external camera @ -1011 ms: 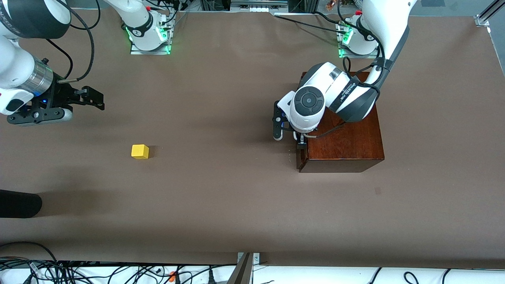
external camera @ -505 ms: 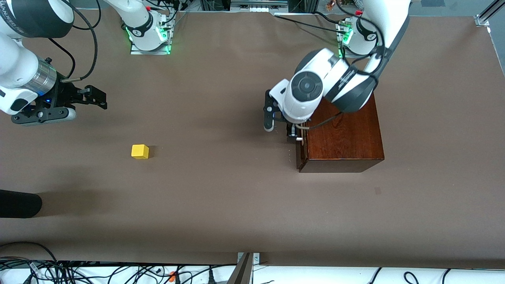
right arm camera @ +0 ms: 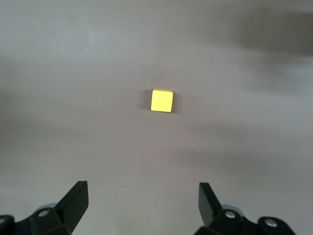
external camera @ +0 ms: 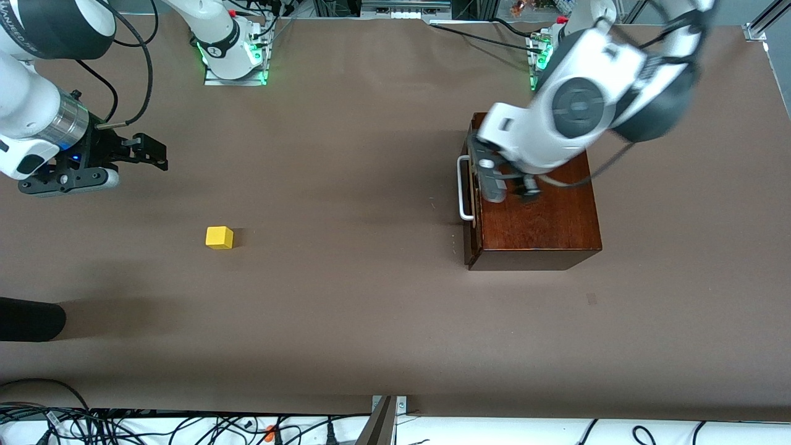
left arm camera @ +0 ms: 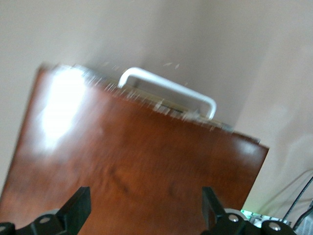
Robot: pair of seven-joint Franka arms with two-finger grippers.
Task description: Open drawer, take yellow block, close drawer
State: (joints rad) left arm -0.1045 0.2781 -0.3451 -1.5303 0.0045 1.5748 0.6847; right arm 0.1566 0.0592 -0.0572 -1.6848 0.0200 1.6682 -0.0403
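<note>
The reddish-brown wooden box (external camera: 544, 222) stands toward the left arm's end of the table. Its drawer (external camera: 472, 204) is shut, and the white bar handle (external camera: 461, 188) is free. The left wrist view shows the box top (left arm camera: 132, 161) and the handle (left arm camera: 168, 90). My left gripper (external camera: 510, 185) hangs open and empty over the box top, also seen in its wrist view (left arm camera: 144, 210). The yellow block (external camera: 219, 237) lies on the table toward the right arm's end. My right gripper (external camera: 151, 154) is open and empty above the table, with the block (right arm camera: 162, 101) ahead of its fingers (right arm camera: 76, 200).
A black rounded object (external camera: 28, 319) pokes in at the table's edge at the right arm's end, nearer the camera than the block. Cables (external camera: 123, 426) lie along the near edge. The arm bases (external camera: 232, 59) stand along the far edge.
My left gripper has left the drawer handle and swung up over the box top, uncovering the handle. The right arm has barely moved. The block has not moved.
</note>
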